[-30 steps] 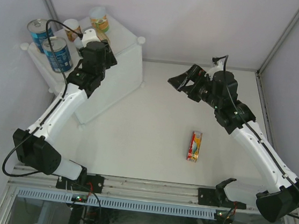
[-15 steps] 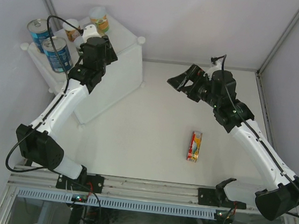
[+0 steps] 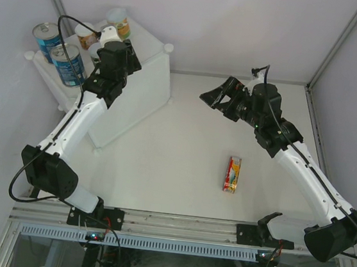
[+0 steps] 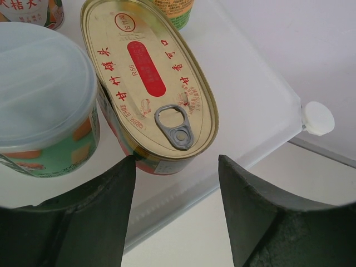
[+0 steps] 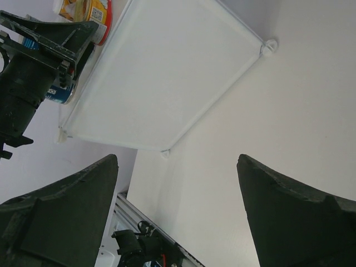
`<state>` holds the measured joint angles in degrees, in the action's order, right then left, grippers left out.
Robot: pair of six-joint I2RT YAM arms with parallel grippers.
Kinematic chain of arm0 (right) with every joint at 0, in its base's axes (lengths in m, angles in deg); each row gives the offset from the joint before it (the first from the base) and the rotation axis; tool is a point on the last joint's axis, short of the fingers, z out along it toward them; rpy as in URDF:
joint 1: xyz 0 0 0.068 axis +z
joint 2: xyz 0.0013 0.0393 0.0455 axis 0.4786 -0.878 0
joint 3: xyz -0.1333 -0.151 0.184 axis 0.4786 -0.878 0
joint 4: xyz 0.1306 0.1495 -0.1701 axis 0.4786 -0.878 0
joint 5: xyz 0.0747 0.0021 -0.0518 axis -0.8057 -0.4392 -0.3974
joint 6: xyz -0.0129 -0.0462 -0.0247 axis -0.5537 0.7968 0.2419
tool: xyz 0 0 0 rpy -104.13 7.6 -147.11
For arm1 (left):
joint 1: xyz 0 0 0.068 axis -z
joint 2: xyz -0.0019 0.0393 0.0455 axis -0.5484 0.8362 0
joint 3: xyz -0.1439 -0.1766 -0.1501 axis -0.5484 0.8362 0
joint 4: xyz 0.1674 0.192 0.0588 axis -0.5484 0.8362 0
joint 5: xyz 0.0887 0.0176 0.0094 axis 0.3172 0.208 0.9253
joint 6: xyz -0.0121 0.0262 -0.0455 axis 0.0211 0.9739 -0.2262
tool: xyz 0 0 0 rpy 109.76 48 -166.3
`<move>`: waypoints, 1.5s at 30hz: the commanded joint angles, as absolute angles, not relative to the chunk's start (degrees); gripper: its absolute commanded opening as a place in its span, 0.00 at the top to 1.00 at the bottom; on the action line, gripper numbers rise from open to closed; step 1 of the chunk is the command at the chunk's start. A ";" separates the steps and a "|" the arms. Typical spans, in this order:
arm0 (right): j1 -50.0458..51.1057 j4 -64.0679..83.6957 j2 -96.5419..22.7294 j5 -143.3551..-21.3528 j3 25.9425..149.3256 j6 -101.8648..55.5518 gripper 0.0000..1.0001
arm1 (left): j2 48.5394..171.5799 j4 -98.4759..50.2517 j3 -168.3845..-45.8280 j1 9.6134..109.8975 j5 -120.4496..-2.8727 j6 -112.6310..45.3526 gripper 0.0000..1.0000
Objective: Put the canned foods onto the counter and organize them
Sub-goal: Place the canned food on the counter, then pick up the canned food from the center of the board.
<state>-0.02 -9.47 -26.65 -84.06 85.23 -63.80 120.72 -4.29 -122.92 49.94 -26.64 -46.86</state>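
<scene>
On the counter [image 3: 147,81], the white box at the far left, stand two tall blue-labelled cans [image 3: 67,63] and small round cans [image 3: 118,22]. My left gripper [image 3: 111,45] hovers over them, open. In the left wrist view a flat oval tin [image 4: 150,83] with a gold pull-tab top lies on the counter just beyond the fingertips [image 4: 125,172], beside a small can with a translucent lid [image 4: 44,105]. Nothing sits between the jaws. A small red-and-yellow item [image 3: 232,173] lies on the table at centre right. My right gripper [image 3: 213,97] hangs open and empty above the table, facing the counter [image 5: 161,72].
Round white knobs [image 4: 319,118] mark the counter's corners. Grey walls close in the left, back and right sides. The arm bases and a metal rail [image 3: 174,223] run along the near edge. In the right wrist view the left arm [image 5: 30,78] shows beside the counter.
My left gripper has shifted slightly toward the back of the counter, its jaws staying open. The right arm has barely moved.
</scene>
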 commanded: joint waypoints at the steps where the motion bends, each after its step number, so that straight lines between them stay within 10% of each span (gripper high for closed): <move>1: -0.38 -7.94 -26.16 -84.01 87.41 -62.92 0.13 | 119.49 -5.60 -125.77 49.59 -27.55 -46.58 0.35; 24: -1.24 -26.23 -9.49 -68.66 67.95 -59.25 0.04 | 101.95 -1.40 -113.34 73.30 -17.92 -44.52 0.32; 45: -16.58 -39.07 14.92 -71.89 55.60 -59.68 0.00 | 118.98 6.66 -112.45 92.04 -28.25 -53.30 0.30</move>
